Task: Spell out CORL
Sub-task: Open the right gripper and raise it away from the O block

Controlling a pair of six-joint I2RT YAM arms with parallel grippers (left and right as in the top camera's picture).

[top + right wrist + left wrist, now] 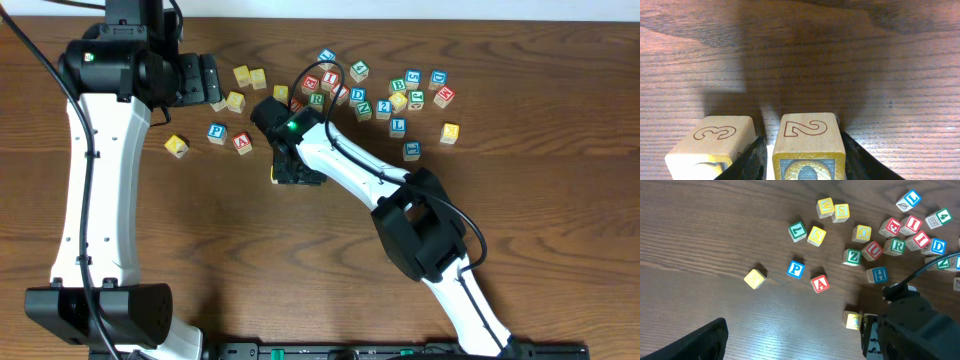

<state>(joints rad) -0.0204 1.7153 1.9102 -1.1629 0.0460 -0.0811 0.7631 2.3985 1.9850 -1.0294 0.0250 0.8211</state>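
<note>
My right gripper is low over the table and shut on a yellow O block with a 2 on its side. A second yellow block, with a 3 on its side, stands just left of it, outside the left finger. In the overhead view the right gripper covers both blocks. The left wrist view shows one yellow block beside it. A green R block and a blue L block lie in the pile behind. My left gripper is open and empty, above the far left blocks.
Loose letter blocks lie across the far side: a blue P, a red A, a plain yellow block, and a denser cluster at the far right. The right arm crosses the middle.
</note>
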